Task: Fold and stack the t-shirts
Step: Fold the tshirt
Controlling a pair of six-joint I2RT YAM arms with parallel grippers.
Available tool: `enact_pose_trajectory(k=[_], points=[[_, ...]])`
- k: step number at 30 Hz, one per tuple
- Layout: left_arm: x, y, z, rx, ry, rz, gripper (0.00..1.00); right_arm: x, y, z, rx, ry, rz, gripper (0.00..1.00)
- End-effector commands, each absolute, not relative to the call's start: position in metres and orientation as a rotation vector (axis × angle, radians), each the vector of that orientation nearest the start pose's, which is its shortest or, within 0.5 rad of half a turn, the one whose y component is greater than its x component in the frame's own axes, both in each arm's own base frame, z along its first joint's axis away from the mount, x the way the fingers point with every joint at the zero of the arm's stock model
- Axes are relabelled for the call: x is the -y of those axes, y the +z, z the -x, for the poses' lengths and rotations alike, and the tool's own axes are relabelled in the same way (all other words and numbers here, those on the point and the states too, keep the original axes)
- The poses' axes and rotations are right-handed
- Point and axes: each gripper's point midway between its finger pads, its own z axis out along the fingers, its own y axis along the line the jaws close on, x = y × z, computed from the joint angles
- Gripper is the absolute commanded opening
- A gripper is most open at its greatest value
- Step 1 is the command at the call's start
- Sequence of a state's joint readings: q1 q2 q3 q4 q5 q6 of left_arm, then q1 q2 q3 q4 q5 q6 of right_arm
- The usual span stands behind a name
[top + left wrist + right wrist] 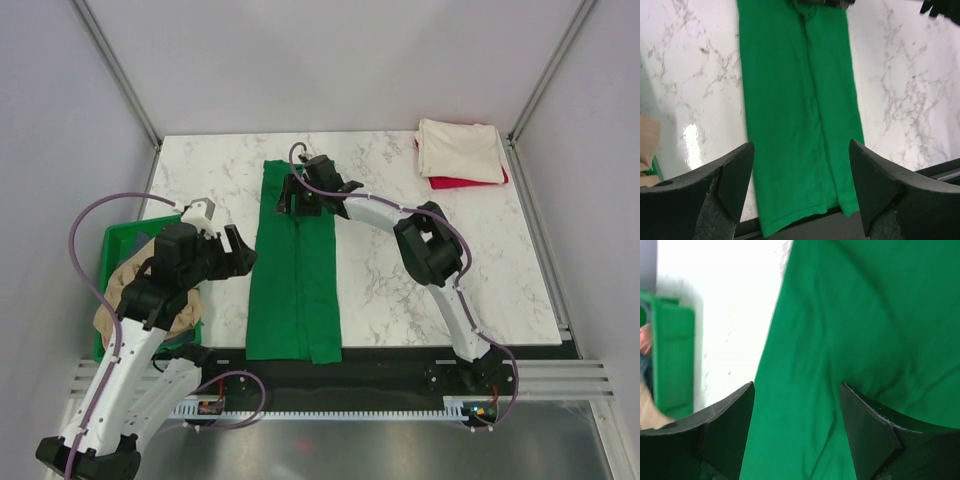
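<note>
The red t-shirt [465, 183] at the far right lies mostly under the cream-white t-shirt [460, 148], with only its edge showing. The left arm [145, 298] covers much of the tan t-shirt [120, 283] in the green bin [128, 236]. In the right wrist view the green t-shirt [865, 340] is blurred and runs off the frame.

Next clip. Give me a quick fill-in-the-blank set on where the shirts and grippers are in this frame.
1. The strip-folded t-shirt at the middle of the table is ____.
2. In the far right corner, the cream-white t-shirt lies on a lower t-shirt coloured ____.
3. The green bin holding the tan t-shirt stands at the table's ____ edge.
4. The left gripper and right gripper both have jaws ____.
Missing words: green; red; left; open.
</note>
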State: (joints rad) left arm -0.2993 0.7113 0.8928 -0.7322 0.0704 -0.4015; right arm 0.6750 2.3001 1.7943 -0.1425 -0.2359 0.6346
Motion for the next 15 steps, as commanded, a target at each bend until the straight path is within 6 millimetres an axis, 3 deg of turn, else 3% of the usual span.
enact_pose_trajectory(k=[1, 2, 3, 5, 6, 9, 10, 11, 12, 13, 15], points=[[0.091, 0.228, -0.220, -2.108, -0.447, 0.038, 0.83, -0.427, 0.055, -0.471, -2.390, 0.963, 0.141, 0.76], [0.092, 0.231, -0.219, -2.095, -0.452, 0.034, 0.83, -0.420, 0.027, -0.475, -2.441, 0.923, 0.114, 0.76], [0.091, 0.232, -0.219, -2.084, -0.451, 0.035, 0.83, -0.409, 0.027, -0.493, -2.428, 0.897, 0.086, 0.76], [0.090, 0.230, -0.218, -2.084, -0.449, 0.043, 0.83, -0.387, 0.000, -0.504, -2.481, 0.809, 0.051, 0.75], [0.092, 0.230, -0.218, -2.085, -0.457, 0.038, 0.83, -0.371, 0.005, -0.526, -2.452, 0.763, 0.011, 0.75], [0.097, 0.230, -0.218, -2.085, -0.483, 0.009, 0.83, -0.346, -0.001, -0.558, -2.424, 0.708, -0.021, 0.75], [0.098, 0.231, -0.217, -2.086, -0.492, -0.001, 0.83, -0.343, -0.016, -0.563, -2.434, 0.696, -0.025, 0.76], [0.099, 0.229, -0.217, -2.092, -0.496, -0.003, 0.83, -0.343, 0.000, -0.579, -2.381, 0.717, -0.025, 0.76], [0.099, 0.229, -0.218, -2.092, -0.495, -0.002, 0.83, -0.347, -0.013, -0.580, -2.390, 0.752, -0.004, 0.78], [0.099, 0.228, -0.218, -2.095, -0.494, -0.002, 0.83, -0.351, -0.009, -0.586, -2.365, 0.791, 0.011, 0.78], [0.099, 0.227, -0.219, -2.098, -0.492, -0.001, 0.83, -0.362, 0.014, -0.600, -2.268, 0.899, 0.076, 0.80]])
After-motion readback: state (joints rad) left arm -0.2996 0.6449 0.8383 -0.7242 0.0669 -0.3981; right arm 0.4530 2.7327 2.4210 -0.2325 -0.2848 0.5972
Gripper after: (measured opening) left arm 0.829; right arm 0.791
